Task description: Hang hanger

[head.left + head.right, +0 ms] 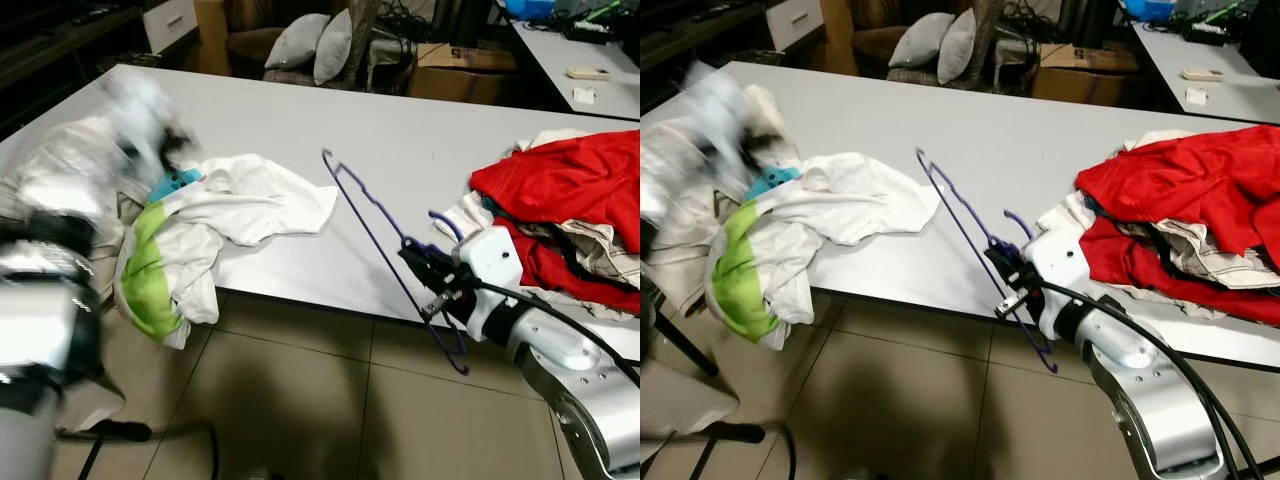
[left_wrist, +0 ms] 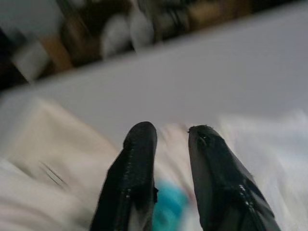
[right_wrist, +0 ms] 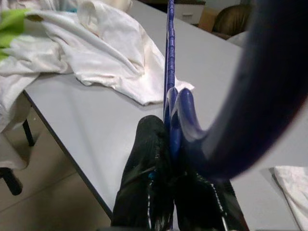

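One step done, hanging left | left gripper (image 2: pixel 166 144) blurred over white shirt (image 1: pixel 240 205), fingers apart, empty | worktop (image 1: pixel 400 130) | hanger (image 1: pixel 375 225) clamped at its neck in right gripper (image 1: pixel 425 270), off worktop edge | no rail seen.

Right gripper (image 1: pixel 1008 272) jaws clamped on purple hanger (image 1: pixel 962 228), white shirt (image 1: pixel 845 205) and red clothes (image 1: pixel 1185 190) on grey table (image 1: pixel 970 130)
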`<state>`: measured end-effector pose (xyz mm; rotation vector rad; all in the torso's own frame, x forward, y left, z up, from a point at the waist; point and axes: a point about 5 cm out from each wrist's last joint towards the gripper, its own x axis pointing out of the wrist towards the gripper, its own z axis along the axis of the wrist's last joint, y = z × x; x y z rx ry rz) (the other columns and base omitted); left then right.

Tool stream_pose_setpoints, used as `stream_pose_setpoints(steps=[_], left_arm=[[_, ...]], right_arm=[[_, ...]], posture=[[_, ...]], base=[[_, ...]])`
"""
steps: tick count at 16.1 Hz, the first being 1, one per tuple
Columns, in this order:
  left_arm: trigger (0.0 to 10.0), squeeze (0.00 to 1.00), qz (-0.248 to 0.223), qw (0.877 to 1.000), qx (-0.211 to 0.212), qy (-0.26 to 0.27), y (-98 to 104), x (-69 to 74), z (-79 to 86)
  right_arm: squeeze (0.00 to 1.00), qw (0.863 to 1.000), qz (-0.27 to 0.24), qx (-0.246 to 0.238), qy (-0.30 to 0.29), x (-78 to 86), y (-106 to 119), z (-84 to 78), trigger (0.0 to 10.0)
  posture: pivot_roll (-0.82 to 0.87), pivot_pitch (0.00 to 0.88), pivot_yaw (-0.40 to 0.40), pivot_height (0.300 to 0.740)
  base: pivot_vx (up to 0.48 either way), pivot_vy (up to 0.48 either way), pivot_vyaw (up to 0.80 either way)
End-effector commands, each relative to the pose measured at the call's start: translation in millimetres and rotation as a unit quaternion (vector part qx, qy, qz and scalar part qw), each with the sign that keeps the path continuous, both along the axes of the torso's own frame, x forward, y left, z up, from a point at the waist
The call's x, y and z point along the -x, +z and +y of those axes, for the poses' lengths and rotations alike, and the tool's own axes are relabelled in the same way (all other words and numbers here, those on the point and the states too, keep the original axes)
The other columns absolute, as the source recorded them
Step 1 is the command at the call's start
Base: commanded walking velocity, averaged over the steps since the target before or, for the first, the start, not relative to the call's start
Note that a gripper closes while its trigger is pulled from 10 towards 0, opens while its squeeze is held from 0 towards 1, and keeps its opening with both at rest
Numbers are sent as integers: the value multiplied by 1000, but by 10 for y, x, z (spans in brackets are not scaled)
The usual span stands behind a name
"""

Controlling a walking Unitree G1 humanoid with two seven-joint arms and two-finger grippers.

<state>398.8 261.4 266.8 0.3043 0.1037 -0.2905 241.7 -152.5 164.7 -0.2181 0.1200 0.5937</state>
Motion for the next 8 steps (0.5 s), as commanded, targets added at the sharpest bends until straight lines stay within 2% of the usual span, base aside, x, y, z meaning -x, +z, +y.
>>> stream_pose_setpoints(steps=[1, 2, 4, 5, 6, 7, 8], left_arm=[[10000, 875, -27, 999, 13, -26, 255, 30, 37], [10000, 0, -15, 999, -28, -44, 305, 56, 56], [10000, 0, 2, 997, -46, -67, 295, 67, 23], [10000, 0, -12, 997, -12, -75, 305, 49, -57], [10000, 0, -58, 994, 36, -81, 307, 17, -221], [10000, 0, -91, 987, 99, -84, 207, 1, -447], [10000, 0, -106, 982, 135, -83, 8, 41, -663]], right_arm=[[0, 1000, 3, 12, -16, -9, 4, -94, 10000], [0, 1000, 4, 15, -16, -8, -1, -109, 10000], [0, 999, -4, 22, -45, -55, 5, -150, 10000], [0, 996, -18, 17, -91, -119, 29, -213, 10000], [0, 990, -28, 4, -139, -168, 58, -266, 10000], [0, 986, -38, -18, -161, -180, 103, -266, 10000], [0, 984, -47, -32, -171, -176, 150, -246, 10000]], posture=[[-64, 0, 22, 740], [-64, 0, 22, 740], [-66, 0, 29, 740], [-67, 0, 31, 740], [-70, 0, 40, 740], [-74, 0, 45, 740], [-89, 0, 49, 740]], base=[[0, 0, 0], [0, 0, 0], [0, 0, 0], [0, 0, 0], [0, 0, 0], [0, 0, -800], [0, 0, 0]])
